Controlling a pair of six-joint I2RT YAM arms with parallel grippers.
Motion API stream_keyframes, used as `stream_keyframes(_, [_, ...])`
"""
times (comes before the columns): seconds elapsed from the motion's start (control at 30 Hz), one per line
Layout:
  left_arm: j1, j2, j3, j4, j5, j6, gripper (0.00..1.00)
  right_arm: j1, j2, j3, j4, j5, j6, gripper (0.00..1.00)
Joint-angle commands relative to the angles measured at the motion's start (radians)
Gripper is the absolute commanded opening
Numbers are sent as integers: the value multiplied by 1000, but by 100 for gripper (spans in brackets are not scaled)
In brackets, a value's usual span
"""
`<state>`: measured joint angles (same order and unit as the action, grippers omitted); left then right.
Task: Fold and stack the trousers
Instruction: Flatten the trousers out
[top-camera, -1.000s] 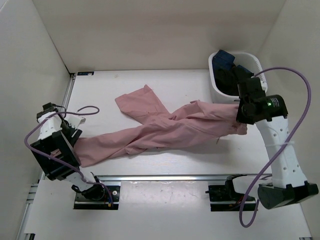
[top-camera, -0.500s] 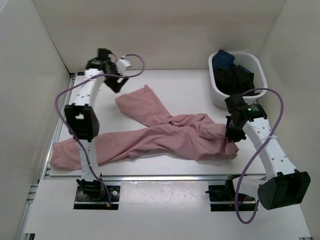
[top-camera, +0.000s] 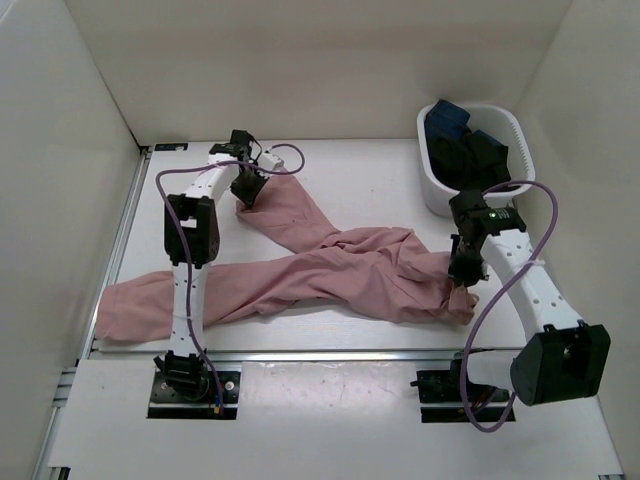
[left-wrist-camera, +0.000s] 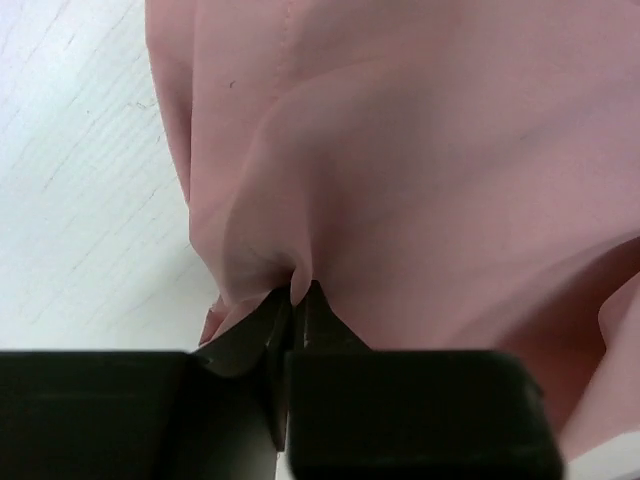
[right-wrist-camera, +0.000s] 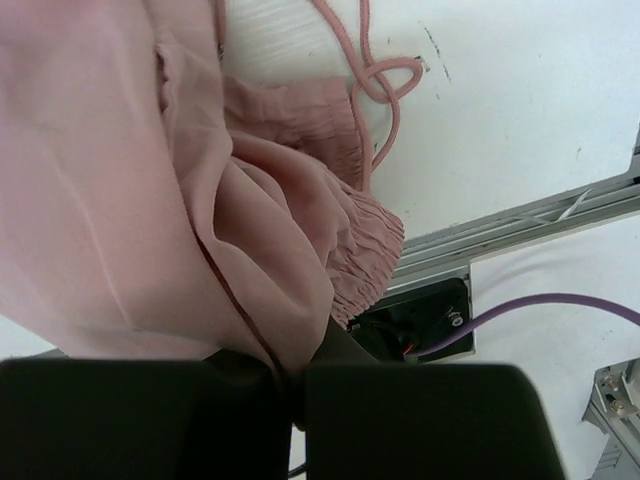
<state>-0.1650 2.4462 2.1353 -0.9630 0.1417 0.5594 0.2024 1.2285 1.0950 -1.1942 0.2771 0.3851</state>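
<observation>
The white desk (top-camera: 370, 170) carries the dusty-pink trousers (top-camera: 330, 265), which sprawl across its middle in a loose, wrinkled shape. One leg runs out to the near left edge. The other angles up toward the far left, and the bunched waist end lies at the right.

The left arm (top-camera: 190, 240) reaches from its base out over the near leg to the far leg. The right arm (top-camera: 525, 290) bends in from the right toward the waist end. A white basket (top-camera: 432, 190) stands at the far right of the desk, apart from the trousers, with dark navy clothes (top-camera: 470, 155) heaped inside.

The left pincer (top-camera: 245, 192) is clenched on the far leg; its wrist view shows the jaws (left-wrist-camera: 297, 300) pinching a small ridge of pink fabric just above the desk. The right pincer (top-camera: 462, 275) is clenched too, thin fabric near the waist caught between its fingers (right-wrist-camera: 330, 355).

The gathered elastic waistband (right-wrist-camera: 365, 240) is crumpled just beside that grip. The pink drawstring (right-wrist-camera: 380, 80) lies looped on the bare desk next to it.
</observation>
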Motion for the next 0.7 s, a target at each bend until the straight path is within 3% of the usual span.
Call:
stream_keyframes(0.0, [-13,11,-35,-33,-24,19,14,-50,55,51,70,-15,-25,0])
stream_keyframes(0.07, [-13,2,18,-23,-63,5,14,-75,136,153,91,-29,-66,0])
stream_keyframes(0.2, [123,-62,259,27,-148,-27,14,-170,316,389,75,13,-118,0])
stream_keyframes(0.27, [166,-182,290,65,-180,-15,14,-207,413,592,35,24,-129,0])
stream_keyframes(0.37, [257,-385,197,121,-202,39,14,-244,477,786,13,53,-129,0])
stream_keyframes(0.47, [347,-545,82,87,-202,95,14,-253,486,858,4,74,-140,0])
stream_keyframes(0.6, [447,-697,-122,-38,-192,180,14,-253,383,757,28,62,-131,0])
stream_keyframes(0.67, [499,-754,-228,-157,-192,223,14,-253,304,628,44,109,-118,0])
